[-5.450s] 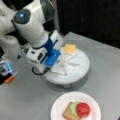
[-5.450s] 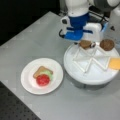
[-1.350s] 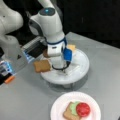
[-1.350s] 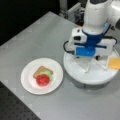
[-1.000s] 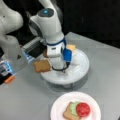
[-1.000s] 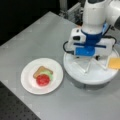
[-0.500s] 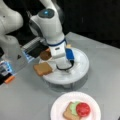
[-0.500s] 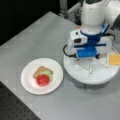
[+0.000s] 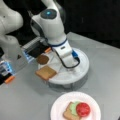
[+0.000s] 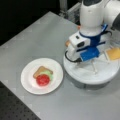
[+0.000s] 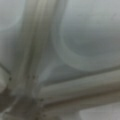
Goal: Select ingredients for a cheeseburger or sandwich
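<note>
I am holding the arm low over the round divided tray (image 9: 82, 71), with the gripper (image 9: 72, 67) down among the white dividers near the tray's centre; in a front view it is hidden under the blue-trimmed wrist (image 10: 88, 53). The wrist view is showing only the pale ribs and floor of a compartment, no fingers, so I cannot tell whether the jaws are spread or closed, but they are carrying nothing.

The sandwich (image 9: 76, 111) is sitting part-built on the white plate (image 9: 56, 110), near a front view's bottom: one toast slice with the lettuce piece (image 9: 73, 108) and tomato slice (image 9: 83, 109) on top. In a front view the same stack (image 10: 43, 75) is lying at the left, well apart from the tray. The second toast slice (image 9: 45, 72) is lying in the tray's near-left compartment, overhanging the rim, just beside the dark patty (image 9: 42, 59). The cheese square (image 10: 113, 53) is resting in the far compartment.

Risks, as I am judging them: the fingers are working close to the dividers, so a sideways move at this height could catch a rib and jolt the tray. The overhanging toast could tip off the rim if nudged. Patty and toast are lying close together, so a loose approach could take the wrong piece.

Room: open table is lying between tray and plate; the tray's left side is crowded by the arm base (image 9: 12, 52).
</note>
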{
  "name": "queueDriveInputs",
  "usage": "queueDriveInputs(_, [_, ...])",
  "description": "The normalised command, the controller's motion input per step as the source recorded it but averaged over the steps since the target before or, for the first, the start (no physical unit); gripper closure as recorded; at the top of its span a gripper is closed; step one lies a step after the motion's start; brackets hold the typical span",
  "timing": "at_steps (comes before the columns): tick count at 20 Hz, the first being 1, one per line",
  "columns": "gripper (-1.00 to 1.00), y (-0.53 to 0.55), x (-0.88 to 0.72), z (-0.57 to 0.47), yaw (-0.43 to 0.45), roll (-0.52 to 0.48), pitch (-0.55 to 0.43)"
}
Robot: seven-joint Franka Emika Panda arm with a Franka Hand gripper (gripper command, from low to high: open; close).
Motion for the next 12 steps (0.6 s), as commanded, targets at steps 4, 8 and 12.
queueDriveInputs(4, [-1.00, -0.16, -0.12, -0.26, 0.340, 0.048, 0.081])
queueDriveInputs(8, [-1.00, -0.16, -0.15, -0.18, 0.200, 0.054, 0.104])
queueDriveInputs(12, [-1.00, -0.09, -0.18, 0.01, 0.104, 0.065, 0.146])
